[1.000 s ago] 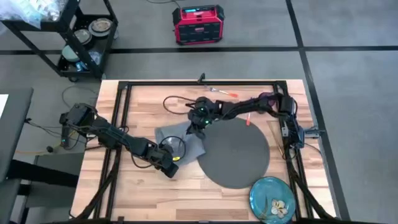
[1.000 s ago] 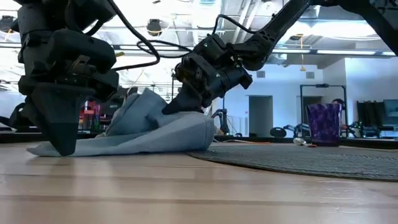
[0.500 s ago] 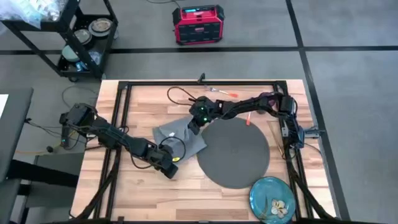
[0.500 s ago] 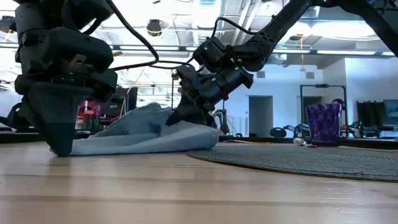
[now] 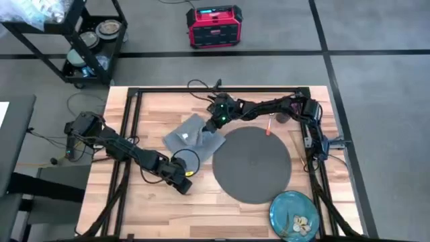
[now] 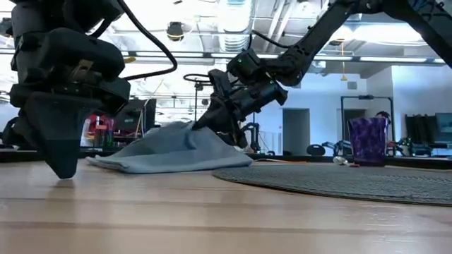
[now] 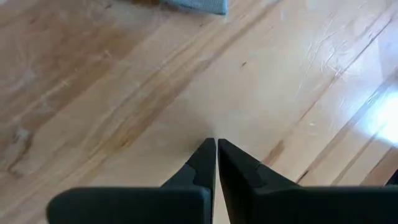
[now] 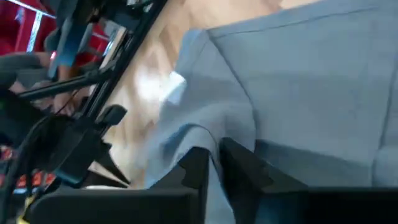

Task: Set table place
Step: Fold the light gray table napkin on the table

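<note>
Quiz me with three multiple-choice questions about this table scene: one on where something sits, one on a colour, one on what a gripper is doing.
1. Where is the blue-green plate?
A. at the table's near right corner
B. on the round mat
C. on the napkin

2. What colour is the round mat?
A. red
B. dark grey
C. white

3. What is the right gripper doing?
A. hanging open above the plate
B. shut on the grey napkin
C. holding the purple cup

Answers:
1 A: the high view shows the plate at that corner, clear of the mat.
2 B: the mat looks dark grey against the light wood table.
3 B: the right wrist view shows its fingers pinching a fold of cloth. The left gripper is shut over bare wood.
</note>
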